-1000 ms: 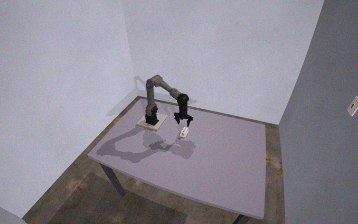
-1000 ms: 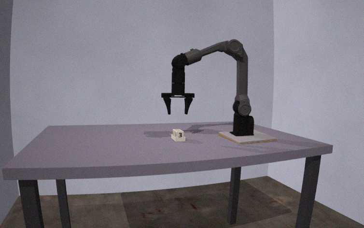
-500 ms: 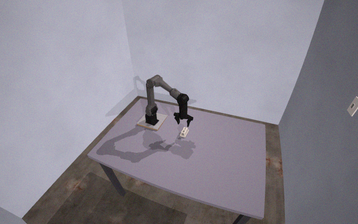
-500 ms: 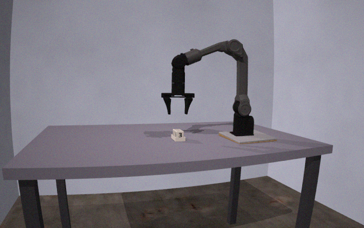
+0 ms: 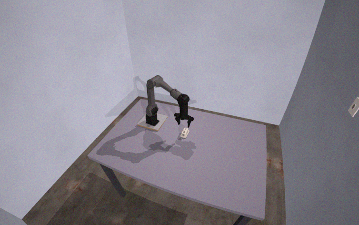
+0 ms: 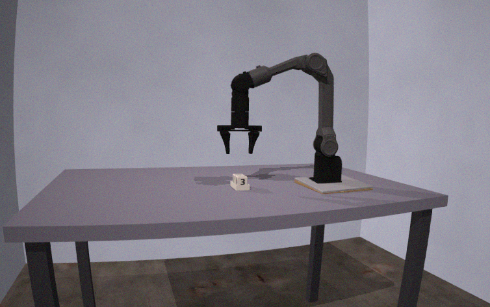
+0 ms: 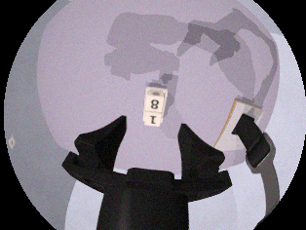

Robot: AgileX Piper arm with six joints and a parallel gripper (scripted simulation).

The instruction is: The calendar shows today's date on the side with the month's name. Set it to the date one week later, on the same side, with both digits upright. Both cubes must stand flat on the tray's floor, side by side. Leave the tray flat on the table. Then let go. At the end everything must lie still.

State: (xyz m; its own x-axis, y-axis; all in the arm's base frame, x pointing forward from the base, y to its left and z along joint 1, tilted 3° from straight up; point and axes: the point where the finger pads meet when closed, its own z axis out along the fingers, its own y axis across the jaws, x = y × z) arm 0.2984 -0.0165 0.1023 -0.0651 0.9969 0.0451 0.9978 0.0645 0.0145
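Observation:
The small cream calendar (image 5: 184, 133) stands on the table: a tray with two cubes side by side. In the exterior view the calendar (image 6: 240, 181) shows an end face with a 3. In the wrist view the cubes' tops read 8 (image 7: 154, 102) and 1 (image 7: 153, 118). The side with the month's name is not readable in any view. My gripper (image 6: 238, 142) hangs open and empty well above the calendar, fingers pointing down. It also shows in the top view (image 5: 184, 122) and in the wrist view (image 7: 151, 150).
The arm's base stands on a pale square plate (image 6: 333, 185) to one side of the calendar. The table's edges are far from the calendar on all sides.

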